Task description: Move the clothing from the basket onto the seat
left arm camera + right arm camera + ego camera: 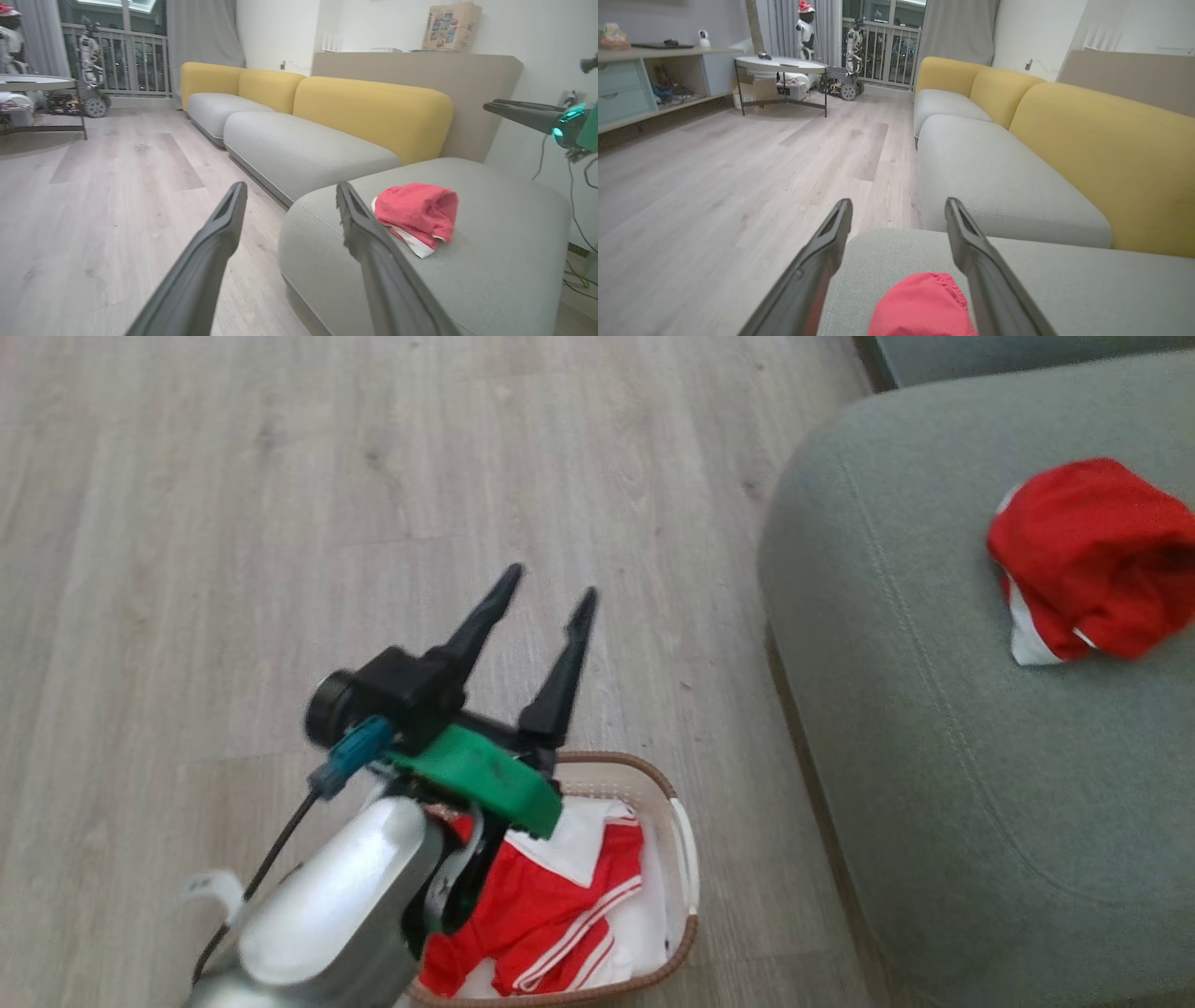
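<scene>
Pale wood floor (pixel 280 476) takes up most of the room, with a low table (pixel 780 65) far off by the window. Along the wall runs a sofa with yellow backrests (pixel 373 107). Its nearest cushion is the grey-green seat (pixel 934 756). The basket (pixel 686 859) stands on the floor just beside the seat's edge, a narrow strip of floor between them. Red and white clothing (pixel 551 905) lies inside the basket, partly hidden by the pale forearm (pixel 327 915). One red garment (pixel 1088 560) lies crumpled on the seat. The left gripper (pixel 551 581) hangs above the basket's far rim, fingers spread wide and empty. The right gripper (pixel 899 201) hangs over the garment on the seat, also spread wide, holding nothing.
</scene>
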Available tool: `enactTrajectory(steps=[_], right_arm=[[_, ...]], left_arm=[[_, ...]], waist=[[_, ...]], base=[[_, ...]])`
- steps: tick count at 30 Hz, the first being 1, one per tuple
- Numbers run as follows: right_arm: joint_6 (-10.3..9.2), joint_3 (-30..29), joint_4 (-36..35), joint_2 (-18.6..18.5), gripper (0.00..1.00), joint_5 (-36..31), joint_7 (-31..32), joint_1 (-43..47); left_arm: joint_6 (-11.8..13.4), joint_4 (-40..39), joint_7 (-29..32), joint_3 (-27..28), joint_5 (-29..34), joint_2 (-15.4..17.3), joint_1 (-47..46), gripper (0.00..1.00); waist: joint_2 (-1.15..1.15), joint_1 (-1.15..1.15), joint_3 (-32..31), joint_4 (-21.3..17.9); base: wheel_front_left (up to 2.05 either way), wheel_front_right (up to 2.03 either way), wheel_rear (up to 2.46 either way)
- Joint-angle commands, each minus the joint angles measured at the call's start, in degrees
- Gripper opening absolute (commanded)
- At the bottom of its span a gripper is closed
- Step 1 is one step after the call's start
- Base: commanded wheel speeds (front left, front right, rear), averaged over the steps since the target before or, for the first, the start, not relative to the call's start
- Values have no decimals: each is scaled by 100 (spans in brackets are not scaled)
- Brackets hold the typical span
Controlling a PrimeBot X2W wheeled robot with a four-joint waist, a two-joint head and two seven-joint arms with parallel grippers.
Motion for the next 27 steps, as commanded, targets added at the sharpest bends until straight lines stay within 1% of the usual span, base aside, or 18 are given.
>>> enactTrajectory(steps=[1,2,4,6,8,10,13,16,19,25,27], right_arm=[[-2,-662,-282,-100,100,-171,-63,414],[-2,-662,-282,-100,100,-171,-63,414],[-2,-1408,-502,59,100,-438,-65,895],[-2,-2156,-776,313,100,-749,-66,1468],[-2,-2876,-1078,627,100,-1147,-66,2076],[-2,-3503,-1437,1021,100,-1545,-66,2682],[-2,-4125,-2054,1604,100,-2083,-67,3440],[-2,-4383,-2610,2104,100,-2471,-67,3974],[-2,-4422,-2959,2467,100,-2724,-67,4308],[-2,-4490,-3393,3018,100,-3201,-67,4716],[-2,-4501,-3458,3173,100,-3323,-67,4840]], left_arm=[[125,-284,-69,390,34,202,-6,100],[125,-284,-69,390,34,202,-6,100],[198,-379,-70,538,72,264,189,100],[267,-436,-70,681,126,324,379,100],[338,-470,-70,839,172,366,565,100],[388,-499,-70,1015,237,400,744,100],[443,-529,-70,1304,337,454,1002,100],[445,-577,-70,1633,446,438,1242,100],[384,-652,-71,1946,608,331,1498,100],[247,-704,-71,2536,999,47,1952,100],[154,-724,-71,2703,1132,-71,2067,100]], waist=[[0,0,-95,206],[0,0,-95,206],[0,0,-119,310],[0,0,-137,403],[0,0,-141,488],[0,0,-158,564],[0,0,-155,639],[0,0,-165,685],[0,0,-178,712],[0,0,-206,748],[0,0,-196,761]], base=[[0,0,0],[0,0,0],[0,0,0],[0,0,0],[0,0,0],[0,0,0],[0,0,0],[0,0,0],[0,0,0],[0,0,0],[0,0,0]])
